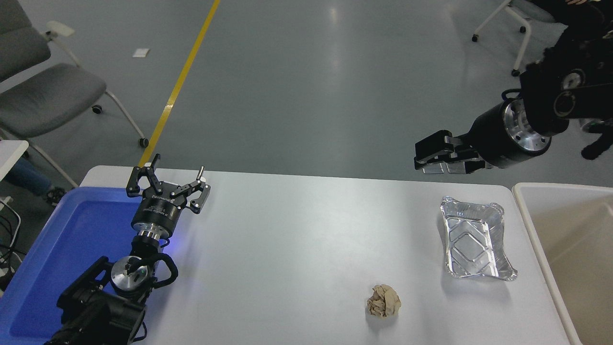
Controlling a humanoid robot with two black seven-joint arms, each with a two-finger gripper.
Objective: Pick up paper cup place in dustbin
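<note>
You have the table (287, 230) carrying a tray (72, 239) at its left edge, the foil tray (475, 240) toward the right, the paper ball (383, 301) nearer and left of it. The dustbin (531, 225) sits beside the right edge.

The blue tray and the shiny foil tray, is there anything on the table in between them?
In the head view, only the parked left gripper beside the blue tray. From there to the foil tray the white table is bare; the crumpled paper ball lies nearer the camera.
</note>
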